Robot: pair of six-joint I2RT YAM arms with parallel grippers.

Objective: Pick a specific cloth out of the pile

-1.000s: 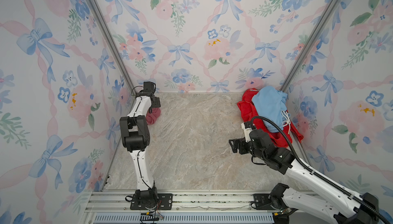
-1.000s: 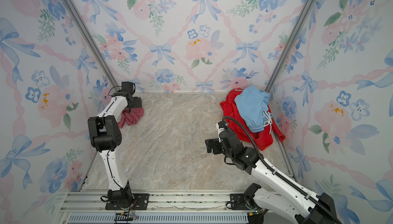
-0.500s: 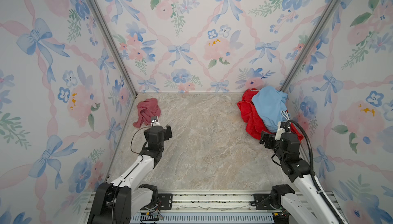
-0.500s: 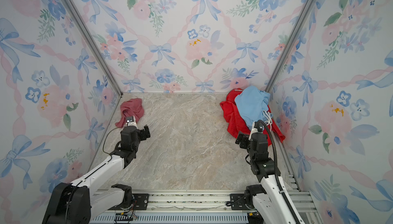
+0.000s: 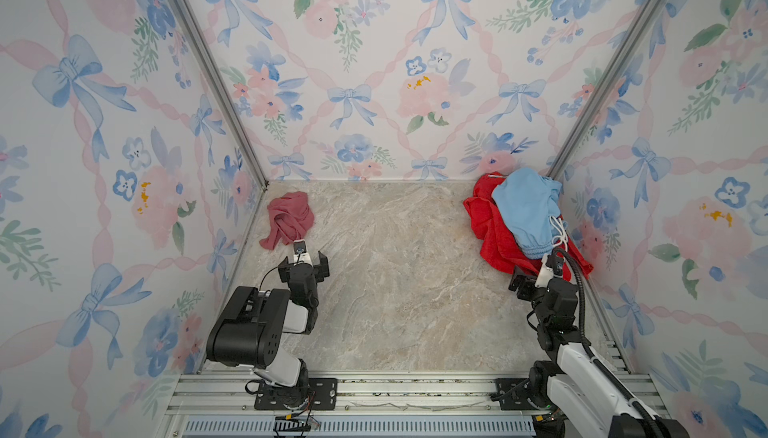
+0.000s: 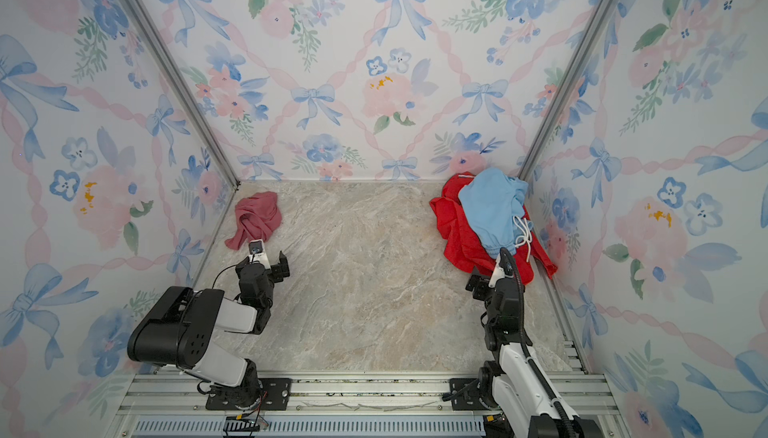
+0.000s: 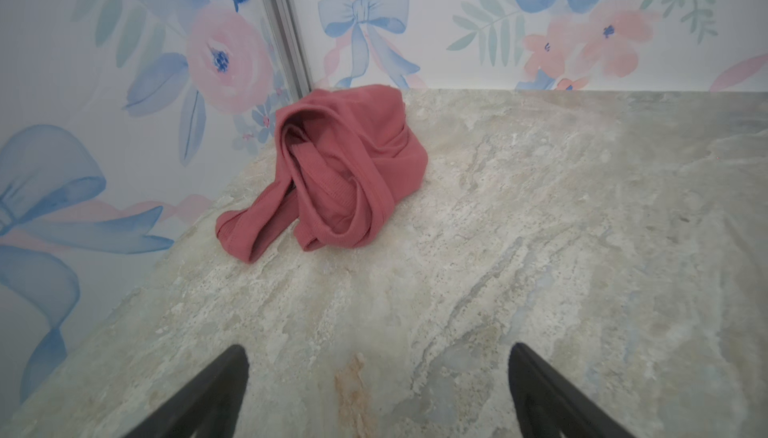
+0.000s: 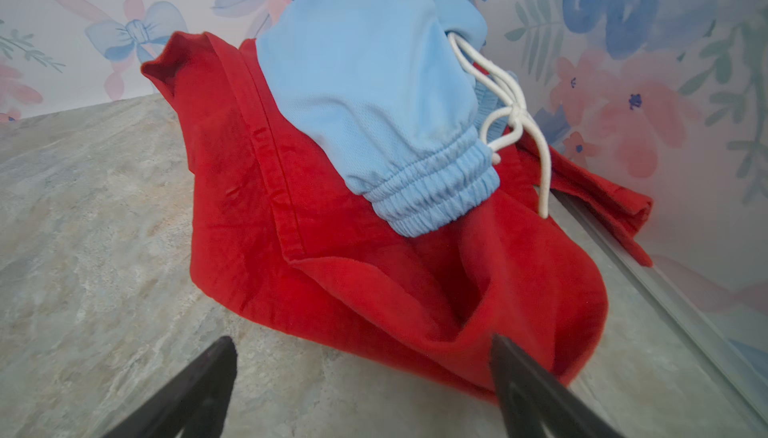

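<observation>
Top views: the dusty-rose cloth [image 5: 289, 220] lies alone in the far-left corner, well apart from the pile [image 5: 525, 228] at far right.

Left wrist: the left gripper [image 7: 376, 348] is spread wide and empty, cloth ahead.

Right wrist: the right gripper [image 8: 360, 339] gapes, holding nothing, with the bright red cloth [image 8: 374, 274] just ahead.

Judgement: separation looks done. Retreat without snagging fabric.

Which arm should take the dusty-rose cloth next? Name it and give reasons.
Left. The left gripper, open, sits just short of the cloth and faces it in its wrist view. The right gripper, also open, is across the table at the pile.
</observation>
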